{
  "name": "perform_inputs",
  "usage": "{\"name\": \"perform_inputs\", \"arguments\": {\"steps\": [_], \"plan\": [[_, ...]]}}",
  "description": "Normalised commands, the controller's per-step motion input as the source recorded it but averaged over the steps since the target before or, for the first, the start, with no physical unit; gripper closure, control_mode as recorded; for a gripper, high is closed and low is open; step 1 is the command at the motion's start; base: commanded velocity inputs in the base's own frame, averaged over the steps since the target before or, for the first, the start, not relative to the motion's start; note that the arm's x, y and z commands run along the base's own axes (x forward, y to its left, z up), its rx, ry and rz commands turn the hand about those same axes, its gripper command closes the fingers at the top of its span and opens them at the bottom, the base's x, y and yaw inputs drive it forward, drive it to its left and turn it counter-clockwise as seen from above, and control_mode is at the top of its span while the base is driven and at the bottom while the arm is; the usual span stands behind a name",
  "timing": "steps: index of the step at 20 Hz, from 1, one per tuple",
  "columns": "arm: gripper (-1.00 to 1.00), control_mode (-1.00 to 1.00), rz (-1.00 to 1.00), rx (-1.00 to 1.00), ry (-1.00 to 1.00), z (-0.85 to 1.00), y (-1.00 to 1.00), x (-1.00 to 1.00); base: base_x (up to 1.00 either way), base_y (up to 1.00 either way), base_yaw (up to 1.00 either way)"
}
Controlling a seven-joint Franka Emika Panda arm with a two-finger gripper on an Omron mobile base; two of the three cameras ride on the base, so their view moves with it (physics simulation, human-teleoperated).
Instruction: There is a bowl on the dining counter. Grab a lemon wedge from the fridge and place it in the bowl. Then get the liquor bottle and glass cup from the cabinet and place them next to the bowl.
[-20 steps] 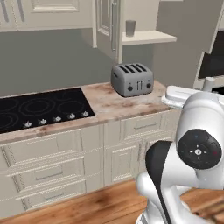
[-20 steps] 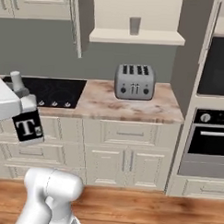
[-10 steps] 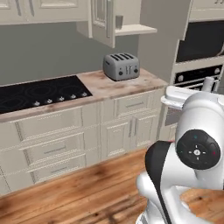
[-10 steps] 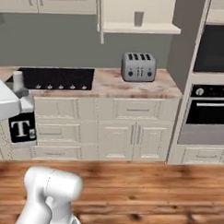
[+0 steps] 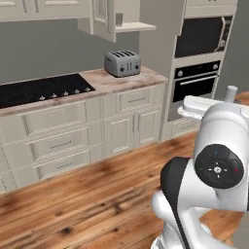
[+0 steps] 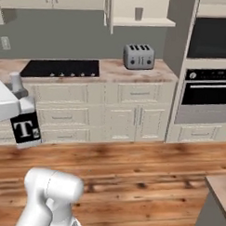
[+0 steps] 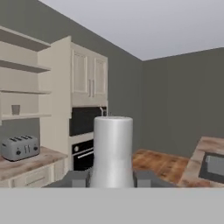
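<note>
The gripper [image 7: 112, 180] is closed around the liquor bottle [image 7: 113, 151], whose lower body hides its fingertips. Far off, the glass cup [image 6: 138, 13] stands on the cabinet [image 6: 138, 11] shelf's front edge, tiny and indistinct.

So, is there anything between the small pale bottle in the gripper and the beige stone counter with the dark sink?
Nothing visible. In the hand view the pale whitish liquor bottle sits in the gripper, and only bare wooden floor lies before the beige marbled dining counter.
</note>
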Motion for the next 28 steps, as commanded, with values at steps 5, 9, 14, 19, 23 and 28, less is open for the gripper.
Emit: {"name": "perform_inputs", "arguments": {"steps": [5, 9, 14, 19, 23, 28], "plan": [[1.00, 1.00, 0.00, 0.00, 0.00, 0.00, 0.00, 0.00, -1.00, 0.07, -0.10], [1.00, 1.00, 0.00, 0.00, 0.00, 0.00, 0.00, 0.00, -1.00, -0.27, -0.04], [1.00, 1.00, 0.00, 0.00, 0.00, 0.00, 0.00, 0.00, -1.00, -0.49, -0.02], [1.00, 1.00, 0.00, 0.00, 0.00, 0.00, 0.00, 0.00, -1.00, -0.56, 0.00], [1.00, 1.00, 0.00, 0.00, 0.00, 0.00, 0.00, 0.00, -1.00, -0.55, 0.00], [1.00, 1.00, 0.00, 0.00, 0.00, 0.00, 0.00, 0.00, -1.00, -0.62, 0.00]]}}
